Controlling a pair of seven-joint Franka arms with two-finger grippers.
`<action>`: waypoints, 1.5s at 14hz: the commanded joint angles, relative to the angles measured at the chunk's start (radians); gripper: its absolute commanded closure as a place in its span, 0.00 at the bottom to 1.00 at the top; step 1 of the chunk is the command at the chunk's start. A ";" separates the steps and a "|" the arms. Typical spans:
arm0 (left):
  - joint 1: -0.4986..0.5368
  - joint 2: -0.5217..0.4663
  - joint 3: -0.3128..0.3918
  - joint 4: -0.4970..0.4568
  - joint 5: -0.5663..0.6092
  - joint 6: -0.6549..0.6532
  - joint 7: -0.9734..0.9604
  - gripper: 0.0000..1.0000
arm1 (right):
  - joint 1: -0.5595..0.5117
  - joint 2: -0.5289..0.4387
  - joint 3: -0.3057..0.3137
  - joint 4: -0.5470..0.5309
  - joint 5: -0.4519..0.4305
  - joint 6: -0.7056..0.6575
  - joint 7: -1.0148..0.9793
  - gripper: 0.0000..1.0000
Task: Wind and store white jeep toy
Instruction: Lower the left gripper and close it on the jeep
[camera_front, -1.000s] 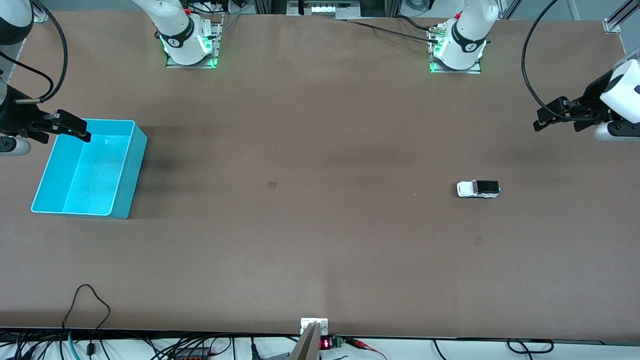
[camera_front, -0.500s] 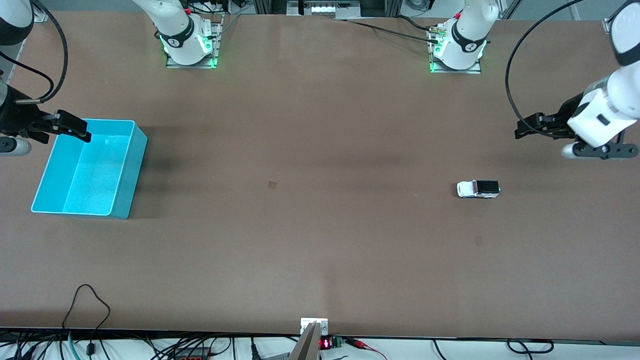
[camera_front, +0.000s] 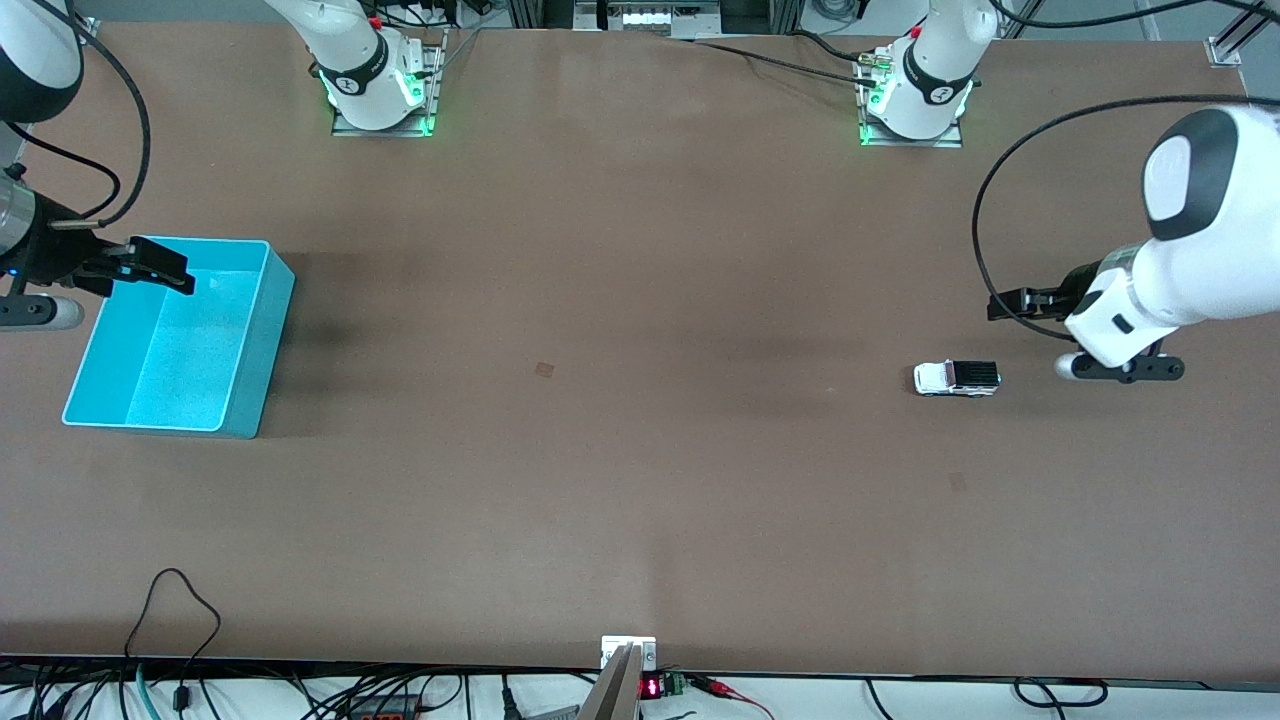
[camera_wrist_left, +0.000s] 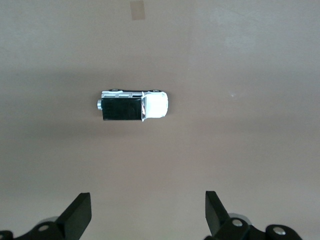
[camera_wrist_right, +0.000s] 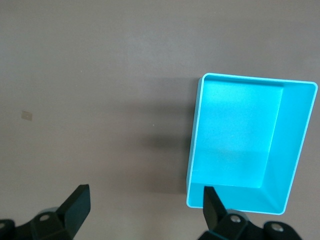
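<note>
The left end effector (camera_front: 1010, 305) hangs with its fingers spread wide and empty, over the worktop (camera_front: 640, 500) just beside the white jeep toy (camera_front: 957, 378), toward the left arm's end. In the left wrist view its two fingertips (camera_wrist_left: 80, 212) stand well apart with only bare surface between them, and the jeep (camera_wrist_left: 133, 105) lies ahead of them, not yet between the fingers.

The right end effector (camera_front: 150, 262) is also spread wide and holds nothing. It waits over the rim of the turquoise bin (camera_front: 250, 400) at the right arm's end of the worktop; the bin (camera_wrist_right: 295, 150) looks empty in the right wrist view.

The jeep sits on its wheels, alone on the worktop toward the left arm's end, well apart from the bin.

It looks like a small, light, rigid toy with smooth, likely slick sides, so a modest squeeze should do. The best hold is probably across the body's two long flanks, about mid-length under the black roof, keeping the wheels free. Gripping over the bonnet or tail risks it pivoting or squirting out. To wind it, the wheels would presumably need pressing to the worktop while it is drawn back.
</note>
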 joint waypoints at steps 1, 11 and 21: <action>-0.003 -0.006 -0.001 -0.094 0.023 0.115 0.012 0.00 | -0.008 0.030 0.000 0.001 0.016 -0.027 -0.010 0.00; 0.003 0.062 -0.001 -0.215 0.156 0.307 0.593 0.00 | -0.007 0.105 -0.001 -0.002 0.007 -0.051 -0.010 0.00; 0.030 0.139 -0.001 -0.270 0.192 0.590 1.311 0.00 | -0.004 0.105 -0.001 0.000 0.004 -0.053 -0.010 0.00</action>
